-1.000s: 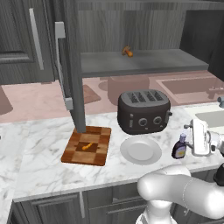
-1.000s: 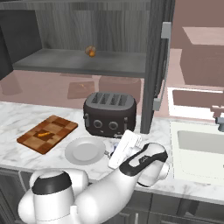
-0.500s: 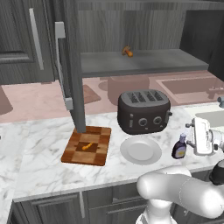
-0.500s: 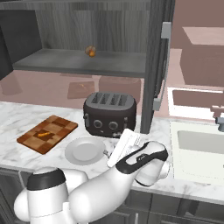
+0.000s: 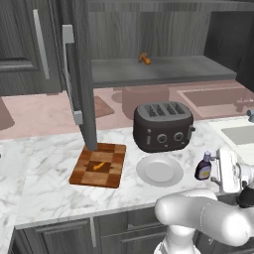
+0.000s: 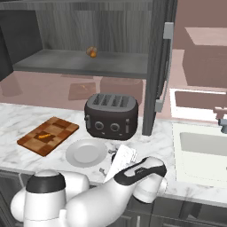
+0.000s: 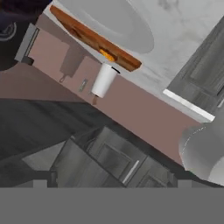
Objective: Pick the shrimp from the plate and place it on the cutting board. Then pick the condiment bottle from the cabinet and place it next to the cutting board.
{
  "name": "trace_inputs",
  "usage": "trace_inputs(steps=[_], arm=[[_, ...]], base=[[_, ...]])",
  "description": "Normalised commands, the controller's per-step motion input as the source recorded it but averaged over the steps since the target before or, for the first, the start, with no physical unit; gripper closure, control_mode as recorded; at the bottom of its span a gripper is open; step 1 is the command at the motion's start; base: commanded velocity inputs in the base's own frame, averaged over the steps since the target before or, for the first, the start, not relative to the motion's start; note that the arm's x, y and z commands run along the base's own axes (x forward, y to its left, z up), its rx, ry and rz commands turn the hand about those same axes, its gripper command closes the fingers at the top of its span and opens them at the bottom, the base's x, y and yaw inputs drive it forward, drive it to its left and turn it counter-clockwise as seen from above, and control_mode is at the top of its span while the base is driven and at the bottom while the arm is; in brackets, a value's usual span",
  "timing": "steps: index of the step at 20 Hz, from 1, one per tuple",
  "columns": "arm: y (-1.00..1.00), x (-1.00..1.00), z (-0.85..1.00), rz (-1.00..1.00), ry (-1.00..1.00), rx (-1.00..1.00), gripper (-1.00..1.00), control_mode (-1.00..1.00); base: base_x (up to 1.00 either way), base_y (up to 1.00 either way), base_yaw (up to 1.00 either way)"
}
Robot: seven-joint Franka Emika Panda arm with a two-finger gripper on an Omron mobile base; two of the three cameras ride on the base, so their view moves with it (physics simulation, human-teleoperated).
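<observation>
Nothing on the counter (image 5: 44,193) is shifting compared with a second ago; only the arm is sinking slightly lower in the right base view. The hand (image 5: 229,170) is hanging just right of the condiment bottle (image 5: 203,166), which is standing upright on the marble right of the plate (image 5: 159,170) and apart from it. From the left base view the hand is showing as a white block partly cut off by the frame edge, its fingers hard to make out; it is standing wide open and gripping nothing. In the right base view the hand is hiding most of the bottle.

The shrimp (image 5: 99,165) is lying on the middle of the cutting board (image 5: 97,164), a tiny orange fleck whose shape is too small to read. The cabinet (image 5: 163,69) door is standing open, its lower edge overlapping the board's far corner in the left view. A small orange-brown object (image 5: 144,58) is sitting on the shelf, blurred. The toaster (image 5: 162,126) is standing behind the plate.

The hand view is rolled over, showing the board's edge (image 7: 94,39) and plate rim (image 7: 127,26) upside down.
</observation>
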Motion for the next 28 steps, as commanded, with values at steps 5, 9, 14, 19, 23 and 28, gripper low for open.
trace_inputs(steps=[5,9,14,19,23,28], arm=[[0.08,-0.49,0.18,0.04,-0.16,0.0,-1.0,-1.0],[0.13,-0.43,0.57,0.06,-0.21,-0.03,-1.0,-1.0],[0.1,-0.44,0.68,0.06,-0.25,-0.05,-1.0,-1.0],[0.13,-0.53,0.66,0.08,-0.3,-0.11,-1.0,-1.0],[0.19,-0.69,0.06,0.1,-0.53,-0.13,-1.0,-1.0],[0.21,-0.73,-0.53,0.1,-0.75,-0.01,-1.0,-1.0]], base=[[0.0,0.0,0.0],[0.0,0.0,0.0],[0.0,0.0,0.0],[0.0,0.0,0.0],[0.0,0.0,0.0],[0.0,0.0,0.0]])
